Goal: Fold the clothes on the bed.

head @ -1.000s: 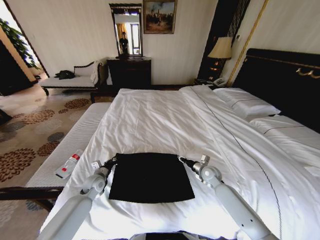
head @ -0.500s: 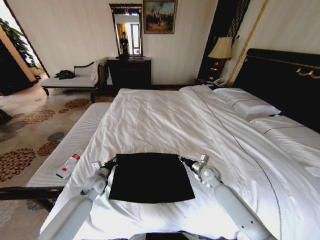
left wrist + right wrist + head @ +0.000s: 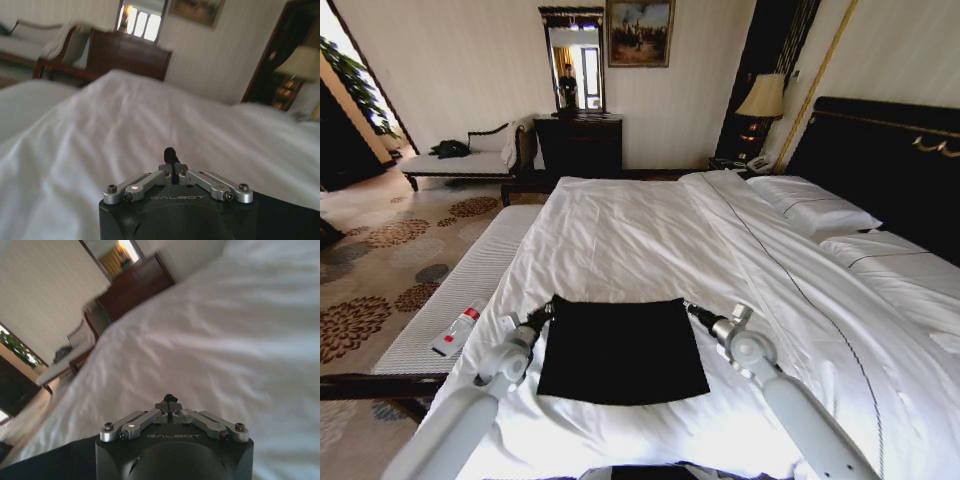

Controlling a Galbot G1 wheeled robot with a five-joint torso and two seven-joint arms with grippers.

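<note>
Fabric of the black T-shirt point(image 3: 620, 350) hangs as a roughly square panel, held up by its far corners over the near part of the bed point(image 3: 650, 240), toward 6 o'clock in the head view, its far edge a little narrower than its near edge. The left end effector point(image 3: 548, 308) sits at the far corner at about 10 o'clock of the panel, and the right end effector point(image 3: 689, 309) at the far corner at about 2 o'clock. Each wrist view shows its own fingers point(image 3: 170, 154) point(image 3: 171, 400) drawn together to a closed tip, clenched; the head view places those tips on the shirt's corners, though the pinched cloth itself cannot be made out between them. White sheet spreads wide and bare beyond the shirt toward 12 o'clock, with more open sheet toward 3 o'clock before the pillows point(image 3: 815, 210) and dark headboard point(image 3: 890, 165). The bed's near left edge runs close by the left arm at 9 o'clock, and just past it stands a pale striped bench point(image 3: 460, 300) carrying a small bottle point(image 3: 458, 329) with a red band. Farther off, near 11 o'clock, are a chaise point(image 3: 460, 160), a dark dresser point(image 3: 578, 145) with a mirror point(image 3: 573, 60), and at 1 o'clock a lamp point(image 3: 763, 98).
</note>
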